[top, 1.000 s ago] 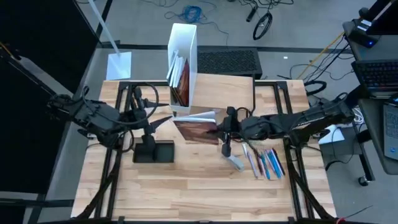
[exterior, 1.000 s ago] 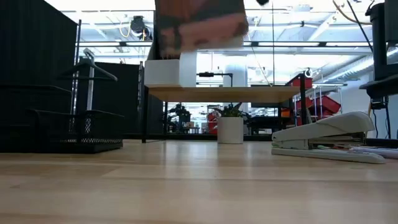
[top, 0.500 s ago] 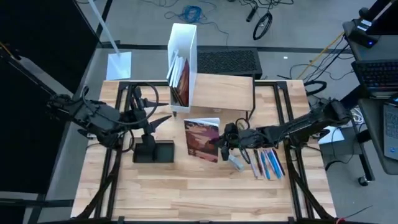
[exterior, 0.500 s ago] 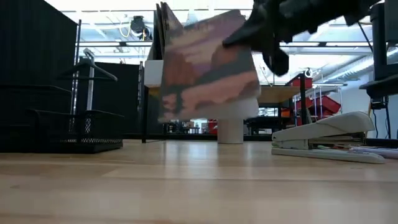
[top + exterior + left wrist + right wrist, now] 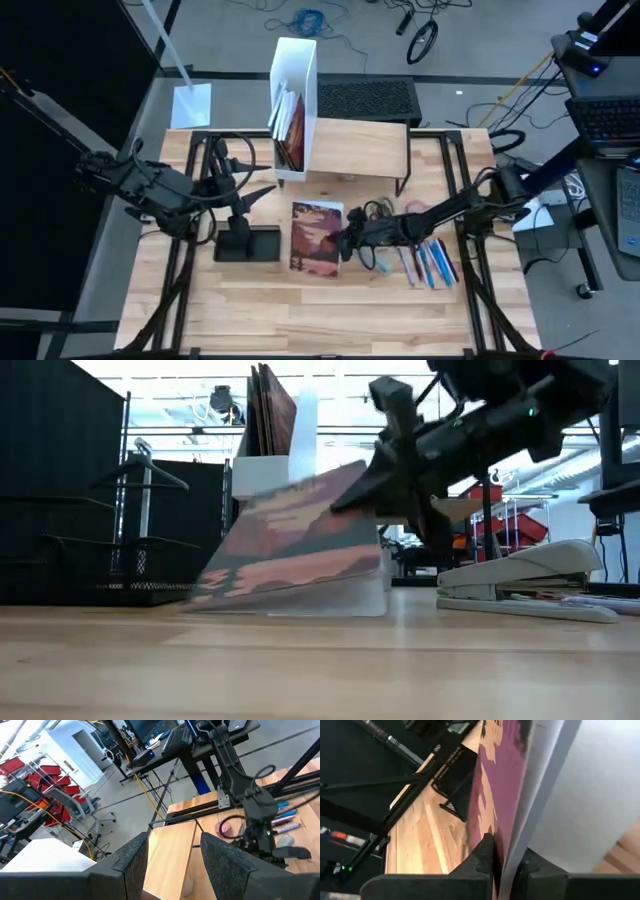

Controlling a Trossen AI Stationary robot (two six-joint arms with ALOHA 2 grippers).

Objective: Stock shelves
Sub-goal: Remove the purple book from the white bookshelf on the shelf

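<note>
The shelves (image 5: pixel 360 145), a low wood riser, stood at the worktop's (image 5: pixel 300 310) far side with a white file box (image 5: pixel 296 70) on their left end, while in front my right hand (image 5: pixel 348 238) pinched a tilted book (image 5: pixel 316 238) and my left hand (image 5: pixel 262 193) waited, fingers parted, above a black tray (image 5: pixel 250 243).

A grey floor (image 5: pixel 480 60) with loose cables (image 5: pixel 300 20) is seen beyond the table; black curtains (image 5: pixel 60 480) hang left.
</note>
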